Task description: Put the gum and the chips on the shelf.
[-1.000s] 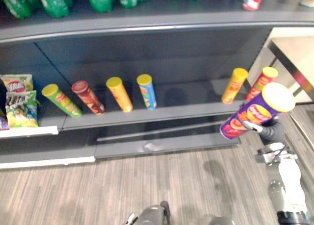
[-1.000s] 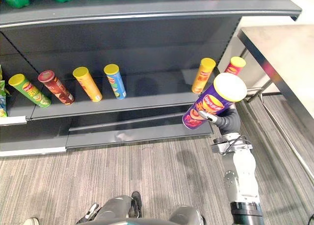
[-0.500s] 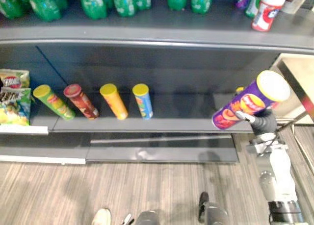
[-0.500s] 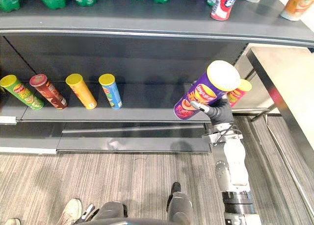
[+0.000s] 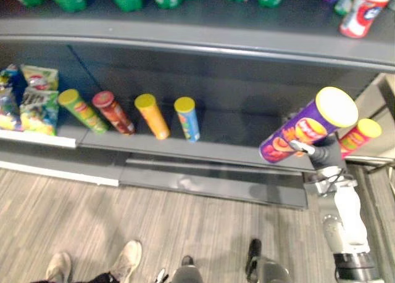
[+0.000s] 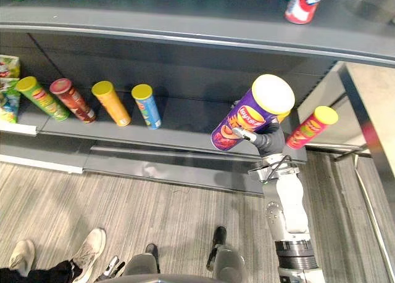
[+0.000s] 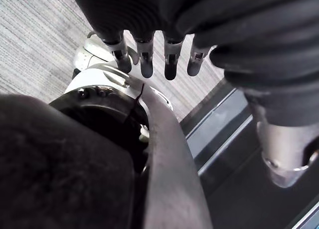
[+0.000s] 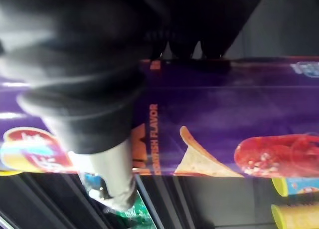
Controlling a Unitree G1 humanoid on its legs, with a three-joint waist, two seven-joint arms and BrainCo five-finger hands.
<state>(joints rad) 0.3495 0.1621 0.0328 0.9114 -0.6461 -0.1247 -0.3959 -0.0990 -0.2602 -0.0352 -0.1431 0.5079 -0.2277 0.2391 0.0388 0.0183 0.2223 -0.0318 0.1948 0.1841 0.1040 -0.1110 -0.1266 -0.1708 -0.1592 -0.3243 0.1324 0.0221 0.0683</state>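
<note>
right hand (image 6: pixel 266 141) has its fingers clamped round the tilted purple chips can (image 6: pixel 250 115) by the lower shelf (image 6: pixel 185 124), right side, left hand (image 7: pixel 145 59) fingers loose and apart

the right hand (image 6: pixel 266 141) is curled round a purple chips can (image 6: pixel 250 119), held tilted with its yellow lid up and to the right, before the shelf (image 6: pixel 185 119). on the shelf's lower board sit a green can (image 6: pixel 42 98), a dark red can (image 6: pixel 73 100), an orange can (image 6: pixel 111 103) and a blue can (image 6: pixel 145 106). a red can (image 6: pixel 311 127) sits just right of the hand. a person's shoes (image 6: pixel 86 252) show on the floor.
</note>
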